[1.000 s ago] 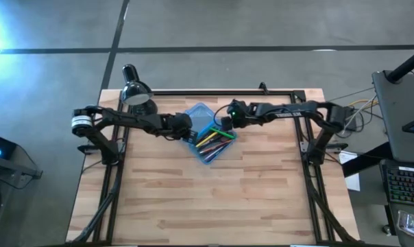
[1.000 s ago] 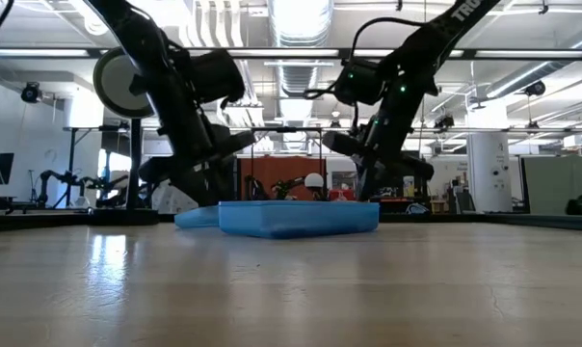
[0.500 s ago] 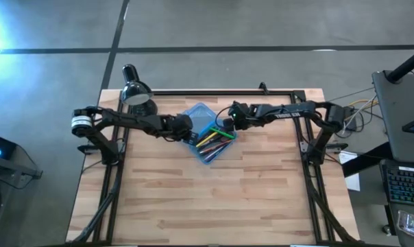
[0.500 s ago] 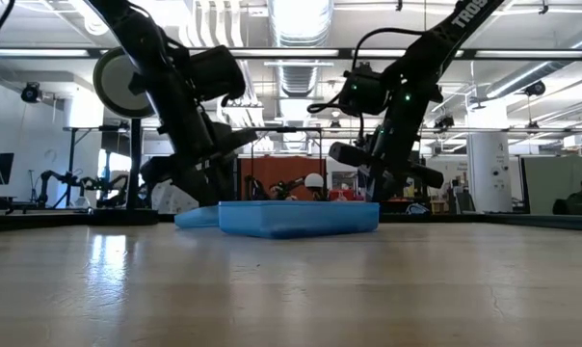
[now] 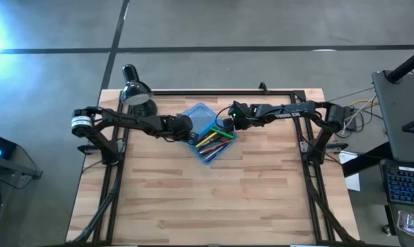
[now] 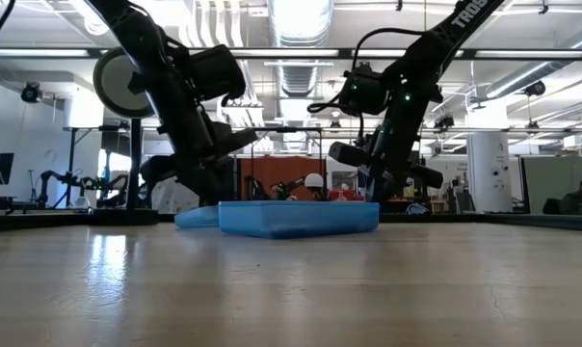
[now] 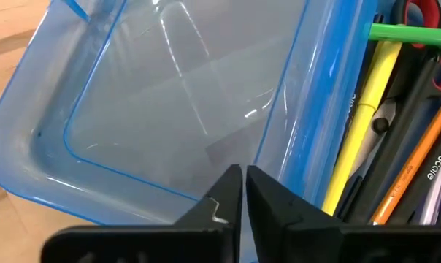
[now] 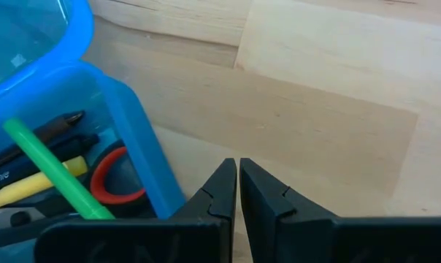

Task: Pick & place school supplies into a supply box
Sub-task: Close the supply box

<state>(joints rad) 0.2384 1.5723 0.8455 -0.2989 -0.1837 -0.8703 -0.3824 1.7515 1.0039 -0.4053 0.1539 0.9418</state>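
I see the box lying open near the table's far edge, about midway along it, with pens and red-handled scissors in its nearer half. My left gripper is clenched with nothing in it, at the rim of the empty clear half. My right gripper is also clenched and empty, just beside the box's right corner. A lamp stands at the far left corner.

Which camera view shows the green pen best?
The right wrist view: the green pen lies close and sharp inside the blue case. The left wrist view shows only its end, the high view a thin green line, and the low view hides it.
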